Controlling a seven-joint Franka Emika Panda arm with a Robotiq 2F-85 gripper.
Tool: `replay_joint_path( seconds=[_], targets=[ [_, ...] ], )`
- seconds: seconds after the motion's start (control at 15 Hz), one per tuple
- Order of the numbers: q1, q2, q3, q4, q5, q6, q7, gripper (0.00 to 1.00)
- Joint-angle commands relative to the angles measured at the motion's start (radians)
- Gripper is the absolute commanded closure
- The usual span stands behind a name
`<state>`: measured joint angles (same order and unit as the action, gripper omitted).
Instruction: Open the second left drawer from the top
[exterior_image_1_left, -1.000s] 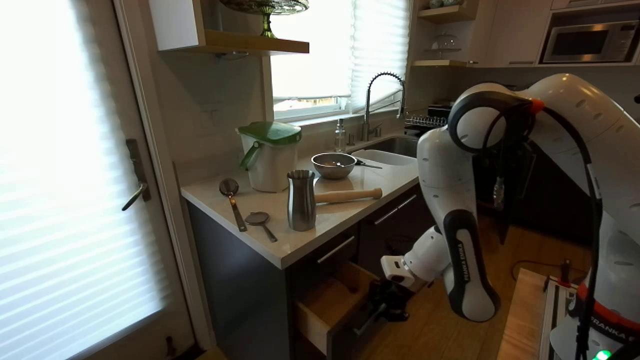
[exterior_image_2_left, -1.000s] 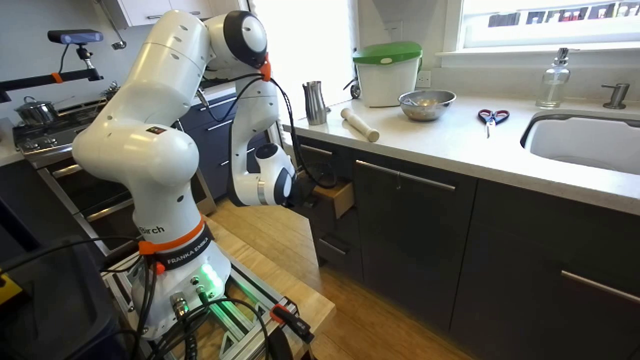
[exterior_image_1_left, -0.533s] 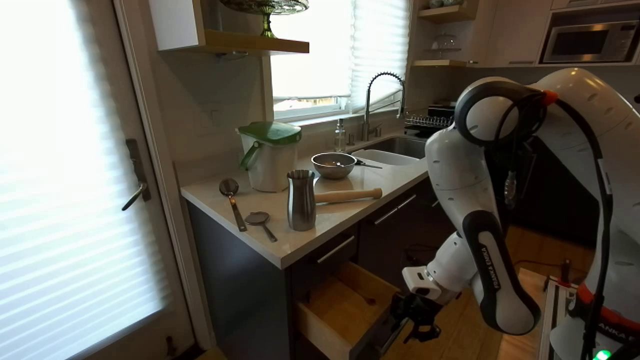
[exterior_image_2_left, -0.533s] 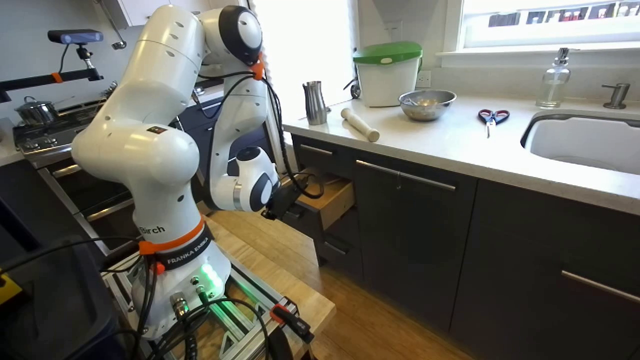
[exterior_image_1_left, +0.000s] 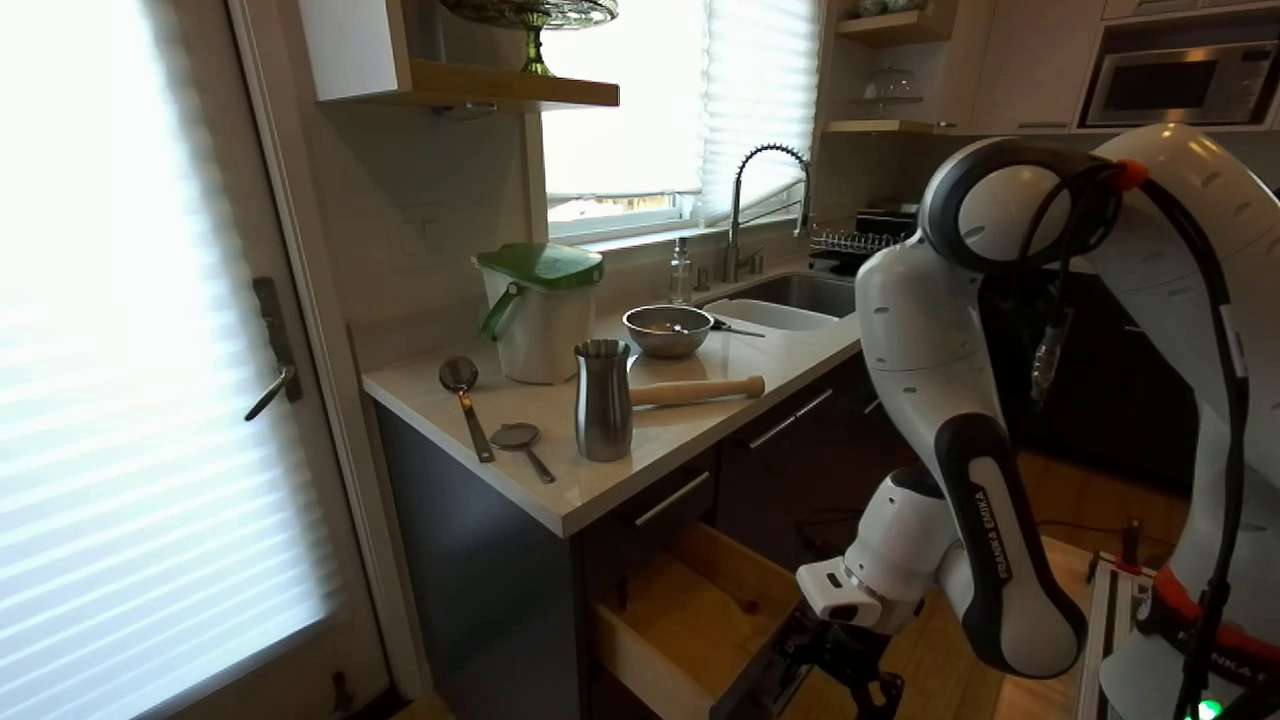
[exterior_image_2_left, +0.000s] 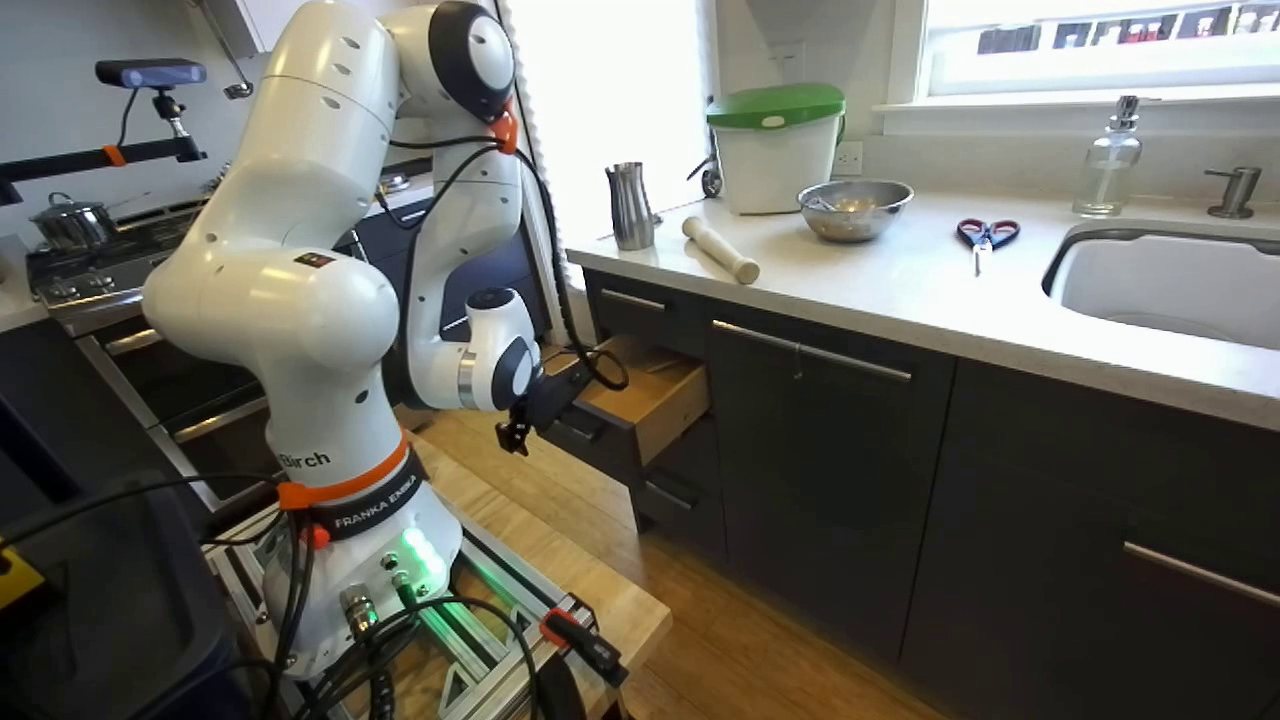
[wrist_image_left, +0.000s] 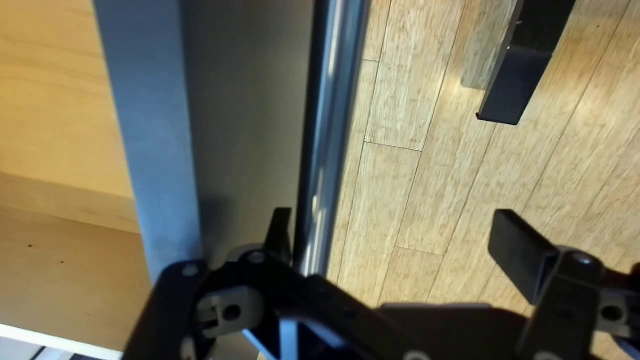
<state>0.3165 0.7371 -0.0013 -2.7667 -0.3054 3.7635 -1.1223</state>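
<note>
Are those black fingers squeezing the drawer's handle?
No, in the wrist view the fingers stand apart, with floor showing between one finger and the handle.

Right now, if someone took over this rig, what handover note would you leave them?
Gripper: open; one finger appears to sit between the handle and the drawer front, the other over the floor.
Things: second left drawer stands pulled out, pale interior showing; top drawer above it shut.
Done: drawer open; full travel can't be judged.
Remaining: probably just free the finger from behind the handle and back away.
</note>
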Motion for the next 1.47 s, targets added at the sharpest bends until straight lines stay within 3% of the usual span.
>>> replay_joint_path(
  seconds=[0.0, 0.53, 0.87, 1.13, 1.4],
  targets=[
    [0.016, -0.003, 0.006, 0.000, 0.006, -0.045, -0.004, 0.00],
    [0.074, -0.001, -0.017, 0.003, 0.089, -0.030, -0.005, 0.00],
    [0.217, 0.016, -0.075, 0.006, 0.239, 0.006, -0.047, 0.00],
    [0.347, 0.067, -0.125, 0.006, 0.384, 0.098, -0.088, 0.00],
    [0.402, 0.140, -0.123, 0.006, 0.461, 0.246, -0.075, 0.00]
  ],
)
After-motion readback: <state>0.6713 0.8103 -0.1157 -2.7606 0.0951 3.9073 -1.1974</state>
